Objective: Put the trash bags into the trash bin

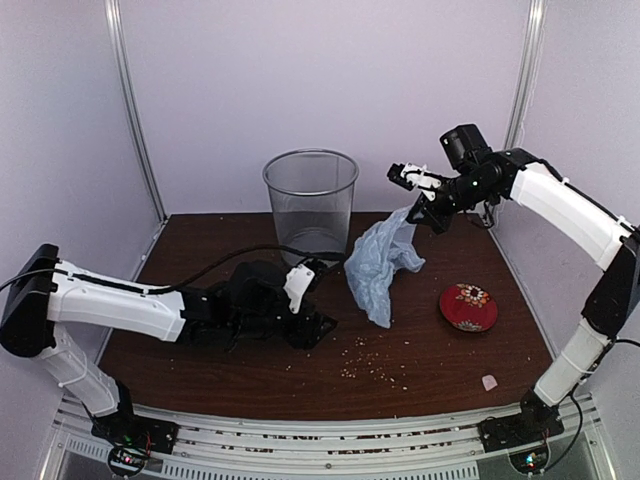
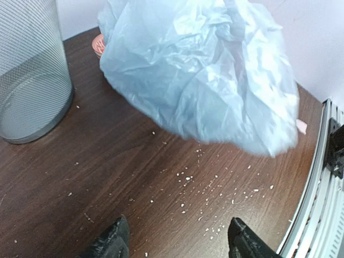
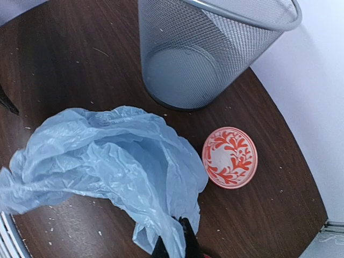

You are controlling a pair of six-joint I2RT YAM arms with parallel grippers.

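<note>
The pale blue trash bag [image 1: 380,265] hangs crumpled from my right gripper [image 1: 420,203], which is shut on its top end, up in the air to the right of the grey wire-mesh trash bin [image 1: 311,205]. In the right wrist view the fingers [image 3: 185,242] pinch the bag [image 3: 107,166], and the bin [image 3: 204,54] stands upright and empty beyond it. My left gripper [image 1: 322,325] lies low over the table in front of the bin, open and empty. Its view shows the bag [image 2: 204,75] ahead and the bin [image 2: 32,75] at the left.
A red-patterned bowl [image 1: 468,307] sits on the table to the right of the bag and barely shows in the right wrist view [image 3: 230,157]. White crumbs [image 1: 375,365] are scattered over the brown table. A small pink scrap [image 1: 489,381] lies near the front right edge.
</note>
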